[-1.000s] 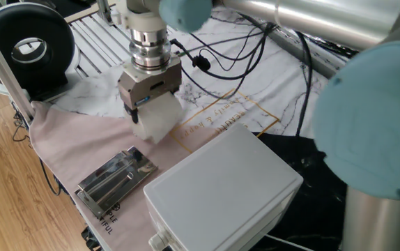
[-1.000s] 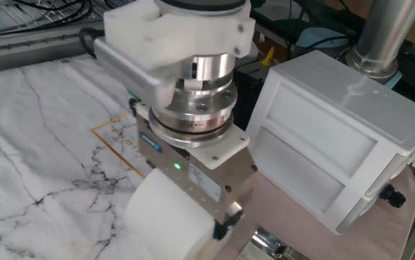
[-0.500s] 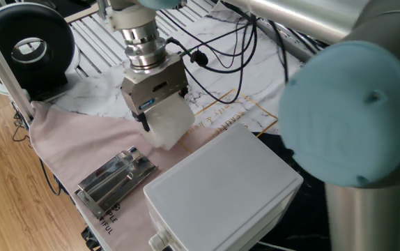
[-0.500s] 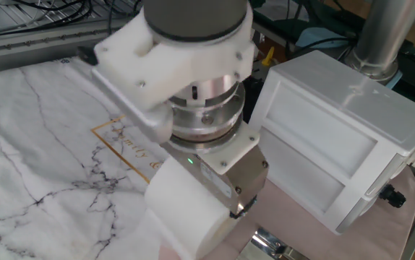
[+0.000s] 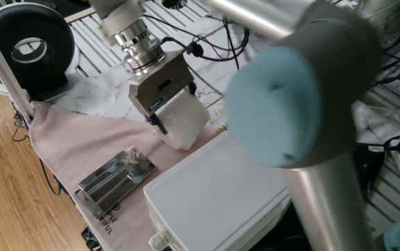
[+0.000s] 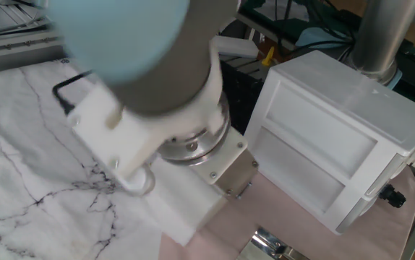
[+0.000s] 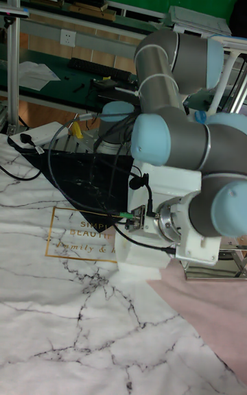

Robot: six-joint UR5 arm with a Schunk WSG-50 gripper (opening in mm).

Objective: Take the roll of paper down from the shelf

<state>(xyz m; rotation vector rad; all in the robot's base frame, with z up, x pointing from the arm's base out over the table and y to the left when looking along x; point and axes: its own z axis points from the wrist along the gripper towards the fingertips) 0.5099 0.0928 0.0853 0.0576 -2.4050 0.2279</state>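
Observation:
The roll of paper is a white soft cylinder, held tilted above the pink cloth and close to the white box's far edge. My gripper is shut on it, one finger on each side. In the other fixed view the roll sticks out below the gripper body, and the arm hides most of it. The tall fixed view shows the roll under the wrist, just over the marble cloth. The shelf, a flat chrome rack, lies bare on the pink cloth to the lower left of the roll; only its corner shows in the other fixed view.
A big white plastic box stands right beside the roll. A black round device sits at the back left. Cables run across the marble cloth behind the gripper. The pink cloth hangs over the table's front edge.
The wrist has tilted and swung right, carrying the roll away from the shelf and nearer the white box. The arm's upper links have swept across both fixed views.

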